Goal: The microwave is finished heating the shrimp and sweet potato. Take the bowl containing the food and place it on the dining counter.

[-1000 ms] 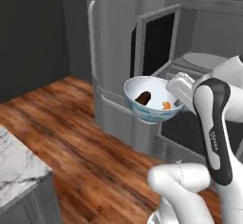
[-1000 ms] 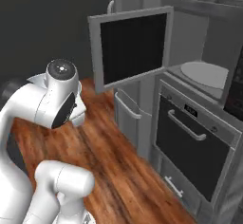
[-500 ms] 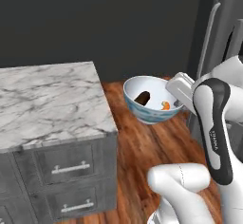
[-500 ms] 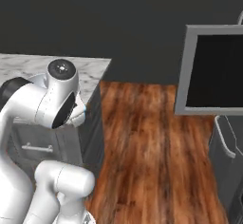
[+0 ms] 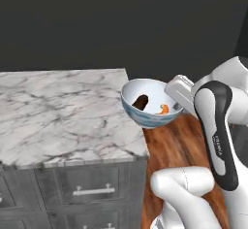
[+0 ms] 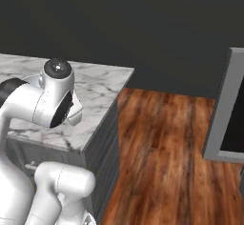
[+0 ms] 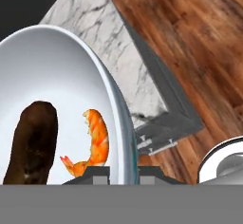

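Base turned since a second ago: whole scene shifted in both base views. Our bowl (image 5: 149, 103) sits in same spot against arm, so we count no move of it relative to arm. Marble surface (image 5: 63, 114) now larger in left base view, its near corner just beside bowl, where half second ago it sat further left. Microwave door (image 6: 229, 112), then well inside right base view, now cut by right edge. Fridge and oven gone from view.

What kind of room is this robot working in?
Most likely a home kitchen, computer-rendered. A marble dining counter sits over grey drawers on a wood floor, and the arm carries a bowl holding a shrimp and a sweet potato.
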Available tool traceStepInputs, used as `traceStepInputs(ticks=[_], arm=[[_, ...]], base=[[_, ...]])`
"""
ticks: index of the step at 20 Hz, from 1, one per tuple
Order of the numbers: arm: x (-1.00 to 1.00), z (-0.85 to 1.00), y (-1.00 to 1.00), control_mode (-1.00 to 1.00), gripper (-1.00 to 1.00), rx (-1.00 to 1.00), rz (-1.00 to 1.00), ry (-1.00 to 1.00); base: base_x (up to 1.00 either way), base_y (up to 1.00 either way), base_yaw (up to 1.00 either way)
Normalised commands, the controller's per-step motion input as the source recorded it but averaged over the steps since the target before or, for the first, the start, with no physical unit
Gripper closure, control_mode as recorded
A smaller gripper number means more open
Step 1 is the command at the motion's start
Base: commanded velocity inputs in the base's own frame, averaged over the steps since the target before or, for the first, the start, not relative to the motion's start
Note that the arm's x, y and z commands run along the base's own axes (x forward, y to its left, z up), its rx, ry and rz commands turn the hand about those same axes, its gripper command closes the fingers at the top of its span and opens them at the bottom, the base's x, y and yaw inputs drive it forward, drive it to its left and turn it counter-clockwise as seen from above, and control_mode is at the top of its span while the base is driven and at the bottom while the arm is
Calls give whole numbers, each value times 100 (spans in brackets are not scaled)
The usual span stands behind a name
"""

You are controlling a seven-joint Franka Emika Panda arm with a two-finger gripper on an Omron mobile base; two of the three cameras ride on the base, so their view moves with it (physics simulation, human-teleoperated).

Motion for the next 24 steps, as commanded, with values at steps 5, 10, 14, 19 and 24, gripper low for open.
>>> traceStepInputs(ticks=[5, 10, 14, 19, 24], arm=[[47, -15, 26, -100, 100, 0, -3, 0], [99, -44, 60, -100, 100, -5, -8, 5], [100, -67, 53, -100, 100, -5, -5, 10], [100, -74, 48, -100, 100, -7, -3, 13], [86, -76, 32, -100, 100, -4, -1, 11]], base=[[36, 17, -1], [0, 0, 0], [0, 0, 0], [0, 0, 0], [0, 0, 0]])
